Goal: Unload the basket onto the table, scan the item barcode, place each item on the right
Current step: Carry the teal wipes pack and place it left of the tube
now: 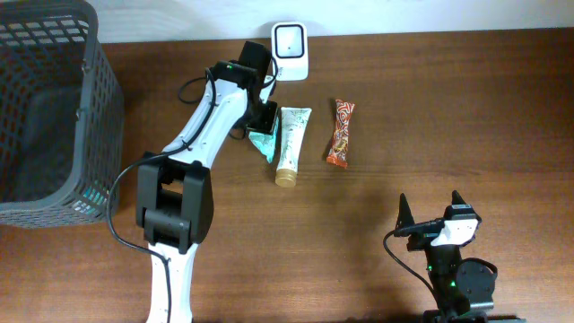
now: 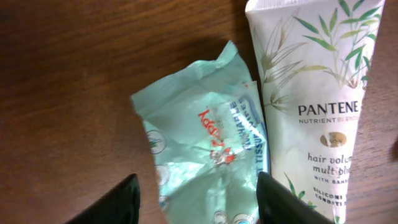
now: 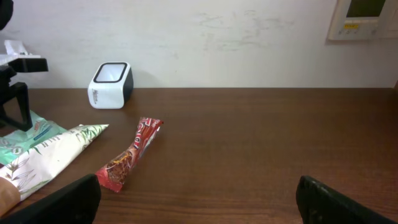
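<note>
- Fingers of the left gripper: two dark, wedge-shaped tips, spread apart. They sit one on each side of the lower end of the wet tissue pack.
- So the jaws are parted and not pinching anything. The pack lies flat on the table between them, and I can't tell if either tip is brushing the wrapper.
- The pack itself is soft, crinkly mint-green plastic film, pretty wrinkled, with red and blue print on it and a resealable flap. No barcode that I can make out on the side facing up.
- Right up against the pack's edge is a Pantene tube. It's smooth and white with green bamboo-leaf art, and in the overhead view it's flat at the top end and narrows to a gold cap.
- Just past the left arm at the back of the table is the barcode scanner, a small rounded white box with a dark window.
- Near the tube on the other side lies a snack bar in a glossy red-brown wrapper, long and thin.
- At the far left edge stands a dark plastic mesh basket.
- The right gripper is well apart at the near edge, jaws wide open with nothing in them.
</note>
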